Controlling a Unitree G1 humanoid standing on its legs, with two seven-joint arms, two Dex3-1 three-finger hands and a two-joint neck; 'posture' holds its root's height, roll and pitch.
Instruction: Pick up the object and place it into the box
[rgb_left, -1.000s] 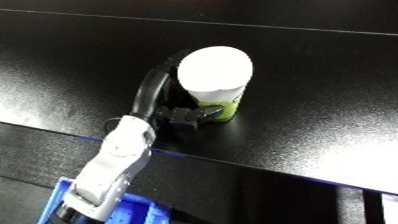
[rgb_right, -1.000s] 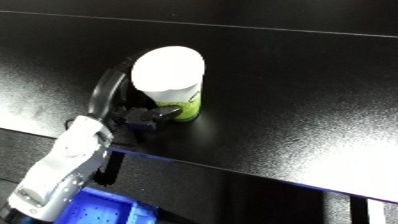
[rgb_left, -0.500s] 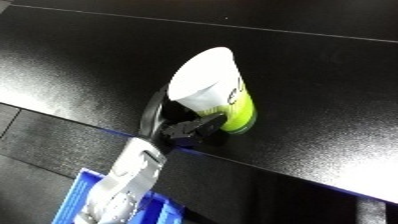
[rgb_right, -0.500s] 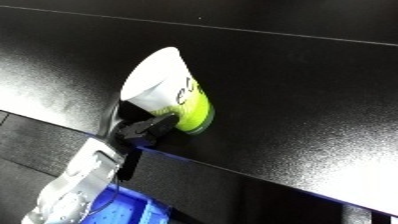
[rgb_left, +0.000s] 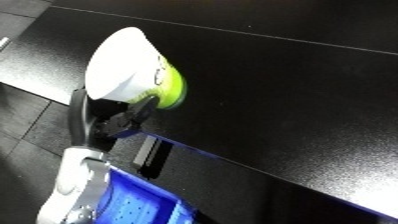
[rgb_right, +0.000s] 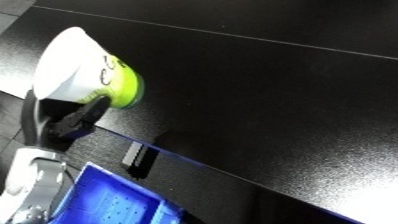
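L hand (rgb_left: 111, 120) fingers curled round white/green container (rgb_left: 133, 70), lifted off black table (rgb_left: 293, 100). Pick done; drop into blue bin (rgb_right: 115, 202) left.

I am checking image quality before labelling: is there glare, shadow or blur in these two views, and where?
Left eye view: a pale glare patch on the black table at lower right; the white and green container is softly blurred, its white top washed out. Right eye view: the same glare at lower right; the left hand is dark against the dark table, the blue bin clearly lit.
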